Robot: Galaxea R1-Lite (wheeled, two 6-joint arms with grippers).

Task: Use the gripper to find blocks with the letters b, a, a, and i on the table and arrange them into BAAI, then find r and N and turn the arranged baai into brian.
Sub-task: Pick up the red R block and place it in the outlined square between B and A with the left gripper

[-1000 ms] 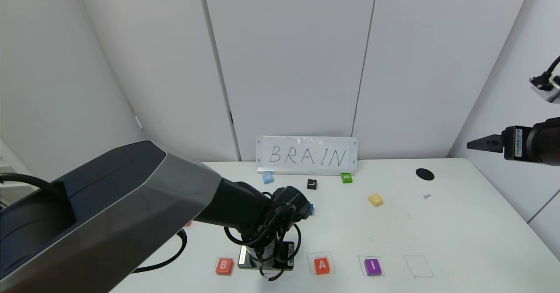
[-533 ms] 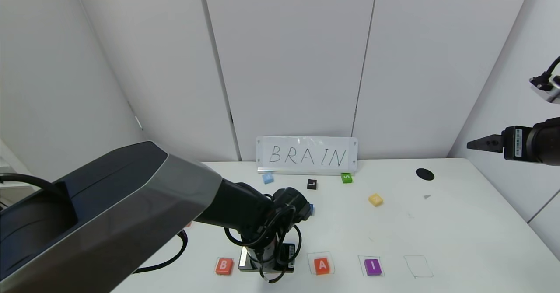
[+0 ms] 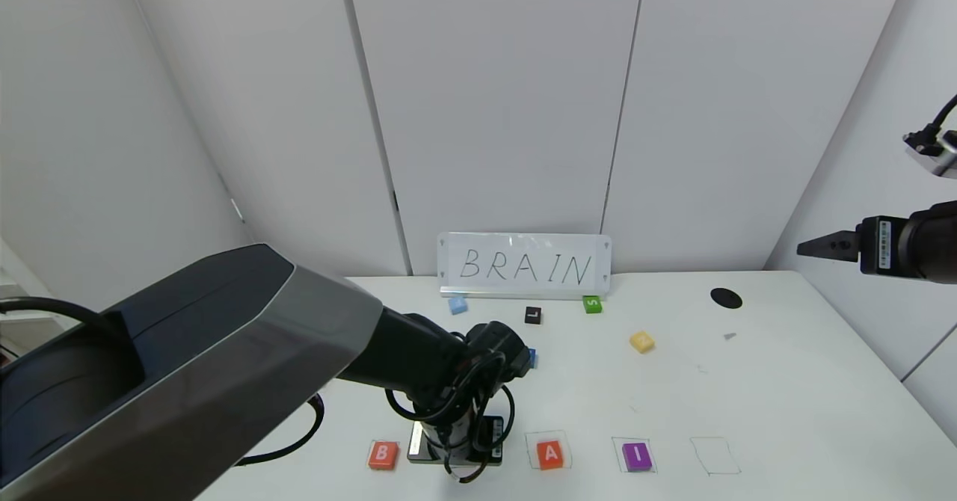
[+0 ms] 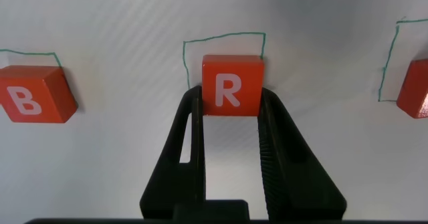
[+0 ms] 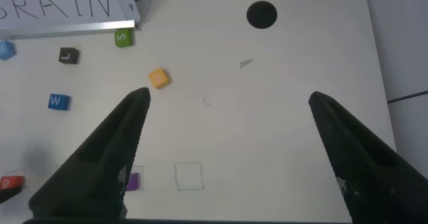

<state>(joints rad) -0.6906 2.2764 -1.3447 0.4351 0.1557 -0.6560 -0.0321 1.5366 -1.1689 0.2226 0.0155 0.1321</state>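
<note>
My left gripper (image 4: 231, 98) is shut on the orange-red R tile (image 4: 231, 85), which sits low over a pen-drawn square on the white table (image 3: 785, 381). In the head view the left wrist (image 3: 456, 441) hides that tile, between the B tile (image 3: 382, 455) and an A tile (image 3: 550, 454). The purple I tile (image 3: 637, 457) lies right of the A. The yellow N tile (image 3: 641, 342) lies farther back. My right gripper (image 3: 815, 247) is open and empty, raised at the right.
A BRAIN sign (image 3: 523, 265) stands at the back. Before it lie a light blue tile (image 3: 457, 305), a black L tile (image 3: 532, 315) and a green S tile (image 3: 592, 304). A blue W tile (image 5: 57, 101) lies mid-table. An empty drawn square (image 3: 714, 456) is right of I.
The left arm's upper part has shifted slightly; the gripper stays at the square between B and A. The right arm has not moved.
</note>
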